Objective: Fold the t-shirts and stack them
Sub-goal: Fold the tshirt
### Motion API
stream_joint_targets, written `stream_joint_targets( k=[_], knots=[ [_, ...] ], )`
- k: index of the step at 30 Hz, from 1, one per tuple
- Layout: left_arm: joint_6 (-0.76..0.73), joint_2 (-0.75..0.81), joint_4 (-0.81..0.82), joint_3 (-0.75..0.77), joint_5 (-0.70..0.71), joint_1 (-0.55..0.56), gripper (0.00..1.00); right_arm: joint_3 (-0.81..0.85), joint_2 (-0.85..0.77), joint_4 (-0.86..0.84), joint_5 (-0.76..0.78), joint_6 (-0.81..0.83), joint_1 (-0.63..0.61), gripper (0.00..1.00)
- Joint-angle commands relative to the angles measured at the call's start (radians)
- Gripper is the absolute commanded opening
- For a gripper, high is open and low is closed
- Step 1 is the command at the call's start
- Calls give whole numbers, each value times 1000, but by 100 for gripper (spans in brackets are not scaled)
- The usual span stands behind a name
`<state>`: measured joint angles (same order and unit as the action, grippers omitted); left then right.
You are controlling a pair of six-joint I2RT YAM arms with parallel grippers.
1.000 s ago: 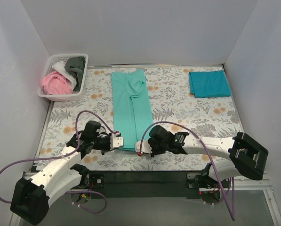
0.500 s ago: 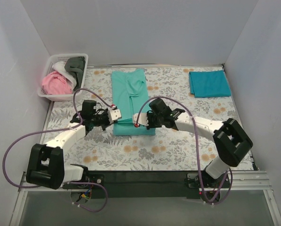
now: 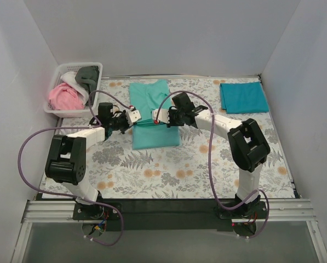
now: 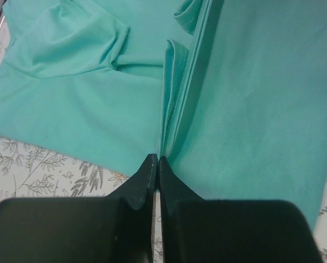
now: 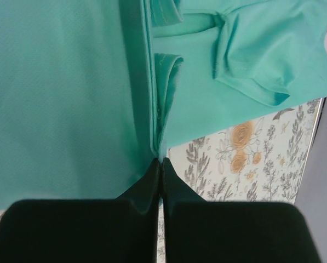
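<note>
The mint-turquoise t-shirt (image 3: 154,118) lies on the floral cloth at mid table, its lower half being folded up toward its upper half. My left gripper (image 3: 133,116) is shut on the shirt's hem at the left edge; in the left wrist view the fingertips (image 4: 155,161) pinch the hem of the shirt (image 4: 251,109). My right gripper (image 3: 156,115) is shut on the hem at the right side; in the right wrist view its tips (image 5: 160,163) pinch the shirt (image 5: 59,98). A folded teal-blue t-shirt (image 3: 243,97) lies at the back right.
A white basket (image 3: 56,109) at the back left holds pink (image 3: 63,96), white and dark grey tees (image 3: 88,75). The floral-print cloth (image 3: 207,159) covers the table. Purple cables loop over both arms. Walls close in left, right and behind.
Both grippers have carried the shirt's bottom hem from the near edge away toward the back, folding the shirt's lower half up toward its upper half. Both arms are now stretched far forward.
</note>
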<state>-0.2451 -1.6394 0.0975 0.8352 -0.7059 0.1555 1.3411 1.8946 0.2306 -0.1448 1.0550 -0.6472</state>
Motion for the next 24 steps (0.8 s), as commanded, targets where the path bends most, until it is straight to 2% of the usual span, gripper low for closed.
stream_joint_targets(
  k=[1, 13, 24],
  knots=[
    [0, -40, 73, 62, 3, -25, 0, 92, 58, -13, -24, 39, 15, 1],
    [21, -154, 155, 128, 17, -47, 0, 253, 205, -16, -27, 40, 49, 1],
    [26, -158, 182, 128, 16, -63, 0, 283, 212, -34, -35, 37, 54, 1]
  ],
)
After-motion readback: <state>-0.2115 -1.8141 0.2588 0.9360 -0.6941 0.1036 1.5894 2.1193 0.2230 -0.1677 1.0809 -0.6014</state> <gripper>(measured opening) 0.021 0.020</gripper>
